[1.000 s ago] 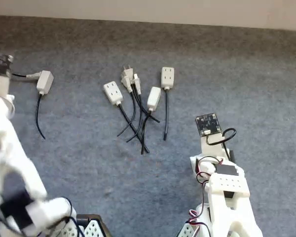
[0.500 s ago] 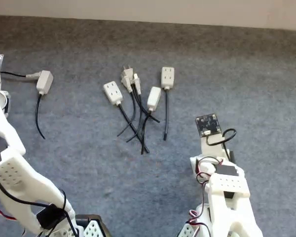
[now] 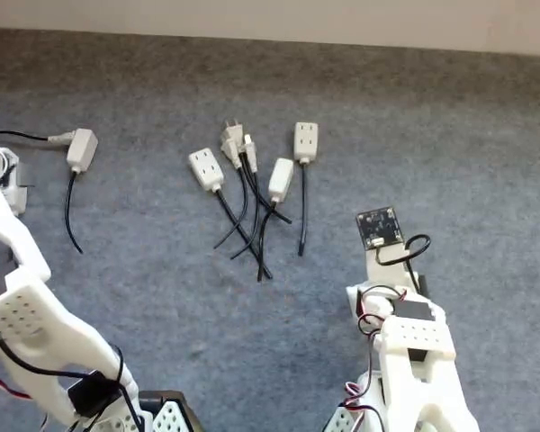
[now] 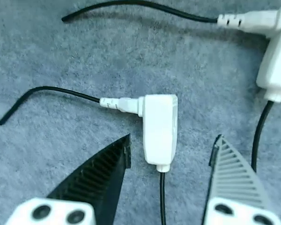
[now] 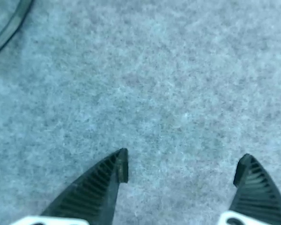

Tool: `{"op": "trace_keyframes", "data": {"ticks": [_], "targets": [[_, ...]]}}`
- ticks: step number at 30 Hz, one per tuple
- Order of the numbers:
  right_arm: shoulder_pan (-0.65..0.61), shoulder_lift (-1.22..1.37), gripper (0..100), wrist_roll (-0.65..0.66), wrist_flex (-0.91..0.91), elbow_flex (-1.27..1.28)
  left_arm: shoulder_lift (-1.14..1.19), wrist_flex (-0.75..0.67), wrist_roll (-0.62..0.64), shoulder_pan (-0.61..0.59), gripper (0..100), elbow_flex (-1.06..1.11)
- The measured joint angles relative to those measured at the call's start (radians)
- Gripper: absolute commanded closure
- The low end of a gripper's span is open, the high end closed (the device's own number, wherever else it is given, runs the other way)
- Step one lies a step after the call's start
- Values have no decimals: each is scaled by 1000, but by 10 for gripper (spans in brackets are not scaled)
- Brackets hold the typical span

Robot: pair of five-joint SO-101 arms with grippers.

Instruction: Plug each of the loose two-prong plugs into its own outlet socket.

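My left gripper [image 4: 172, 139] is open and hovers just over a white outlet block [image 4: 160, 127] that has a white plug [image 4: 119, 103] seated in its side. That block lies between the fingers, nearer the dark one [image 4: 107, 168]. A second outlet [image 3: 81, 148] with a plug [image 3: 59, 138] in it lies beside it on the carpet. Mid-carpet lie three more white outlets [image 3: 205, 168] [image 3: 281, 180] [image 3: 306, 141] and loose two-prong plugs [image 3: 232, 137] with tangled black cords. My right gripper [image 5: 182, 166] is open over bare grey carpet, short of that cluster.
The left arm [image 3: 9, 234] stands along the left edge of the high view. The right arm [image 3: 405, 333] sits at the front right, its wrist board [image 3: 380, 227] to the right of the cluster. A dark cord end [image 5: 9, 26] lies off to one side of the right gripper.
The left arm has swung, its wrist turning near the far left edge of the high view. The right arm, the outlets and the plugs have not moved.
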Motion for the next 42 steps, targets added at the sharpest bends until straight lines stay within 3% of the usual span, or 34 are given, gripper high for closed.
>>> {"op": "trace_keyframes", "data": {"ticks": [5, 9, 16, 20, 26, 30, 36, 42], "targets": [[-8, 0, 649, 0, 0, 8, 0, 120, 9, 86, 722, -106], [-15, -5, 649, 0, -2, 18, -2, 209, 123, 235, 723, -201], [-15, -5, 649, 0, -6, 18, 28, 218, 288, 551, 723, -253], [-15, -5, 649, 0, -6, 18, 137, 172, 423, 666, 723, -258], [-15, -5, 649, 0, -6, 18, 264, 155, 592, 697, 723, -259], [-15, -5, 649, 0, -6, 18, 278, 169, 609, 723, 725, -259], [-15, -5, 649, 0, -6, 18, 278, 212, 609, 786, 851, -259], [-15, -5, 649, 0, -6, 20, 302, 215, 611, 809, 860, -262]]}}
